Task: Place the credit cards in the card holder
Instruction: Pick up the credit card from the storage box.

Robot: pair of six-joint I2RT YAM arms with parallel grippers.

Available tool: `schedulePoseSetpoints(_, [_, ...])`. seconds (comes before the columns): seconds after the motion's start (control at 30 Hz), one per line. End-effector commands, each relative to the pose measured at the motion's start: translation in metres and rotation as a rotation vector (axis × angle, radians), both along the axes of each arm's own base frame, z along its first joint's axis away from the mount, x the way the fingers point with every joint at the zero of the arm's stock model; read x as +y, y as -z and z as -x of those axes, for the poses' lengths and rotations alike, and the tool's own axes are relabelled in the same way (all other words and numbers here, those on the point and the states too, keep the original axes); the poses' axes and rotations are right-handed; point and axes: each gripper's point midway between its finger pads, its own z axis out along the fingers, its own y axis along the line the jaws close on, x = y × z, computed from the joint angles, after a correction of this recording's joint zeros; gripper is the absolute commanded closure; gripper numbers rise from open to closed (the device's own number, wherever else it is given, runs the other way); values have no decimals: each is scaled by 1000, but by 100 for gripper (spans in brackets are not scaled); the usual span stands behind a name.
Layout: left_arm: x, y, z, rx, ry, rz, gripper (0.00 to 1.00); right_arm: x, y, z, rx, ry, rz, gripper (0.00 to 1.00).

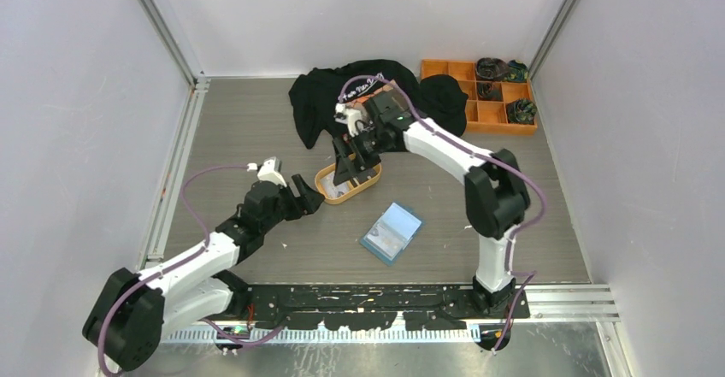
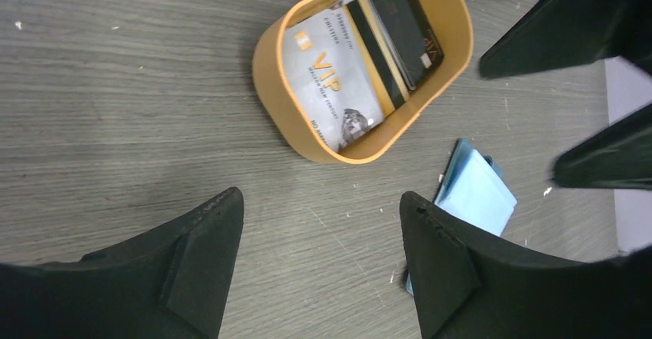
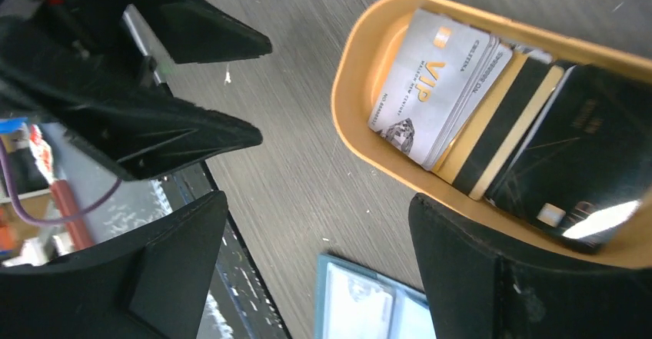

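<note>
The credit cards (image 3: 442, 85) lie fanned in a loose stack inside an orange oval tray (image 2: 269, 70), just above the middle of the overhead view. Its wall keeps them bunched, so a card will probably have to be tipped against the rim before it can be pinched.

The right gripper (image 3: 319, 201) hovers over the tray with its fingers spread wide and nothing between them (one finger hangs over the near rim in its own view), apparently lined up for a pick. The left gripper (image 2: 319, 199), to the left of the tray, is likewise spread and empty.

The card holder (image 1: 391, 232) lies open on the worktop (image 1: 256, 129), lower right of the tray and not touching it. Its pale blue pockets face up, ready to receive.

The topmost card is white with gold "VIP" lettering. Beside it are a tan card with a dark stripe and a glossy black one with a chip.
</note>
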Motion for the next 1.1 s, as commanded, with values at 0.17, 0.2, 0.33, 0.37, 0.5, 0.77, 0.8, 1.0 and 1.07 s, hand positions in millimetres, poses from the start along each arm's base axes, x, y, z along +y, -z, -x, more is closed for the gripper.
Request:
schedulePoseSetpoints(0.17, [-15,-3,-24,3,2,116,34,29,32,-34,112,234,101,1])
schedulePoseSetpoints(0.2, [-15,-1,-26,6,-1,116,36,30,33,-35,108,239,102,1])
schedulePoseSetpoints(0.33, [-16,1,-31,5,-13,124,39,34,43,-39,120,253,100,5])
schedulePoseSetpoints(0.37, [-16,0,-33,3,-14,124,40,35,47,-41,125,253,106,7])
schedulePoseSetpoints(0.5, [-18,0,-36,7,-9,122,43,38,58,-45,142,245,125,23])
schedulePoseSetpoints(0.77, [-22,3,-43,13,-2,115,47,35,73,-55,122,262,178,35])
schedulePoseSetpoints(0.8, [-22,3,-43,14,1,114,48,34,77,-56,127,263,184,36])
schedulePoseSetpoints(1.0, [-24,8,-46,27,9,110,54,40,82,-47,184,239,167,40])
schedulePoseSetpoints(1.07, [-25,9,-46,32,15,111,57,43,81,-42,216,228,145,41])
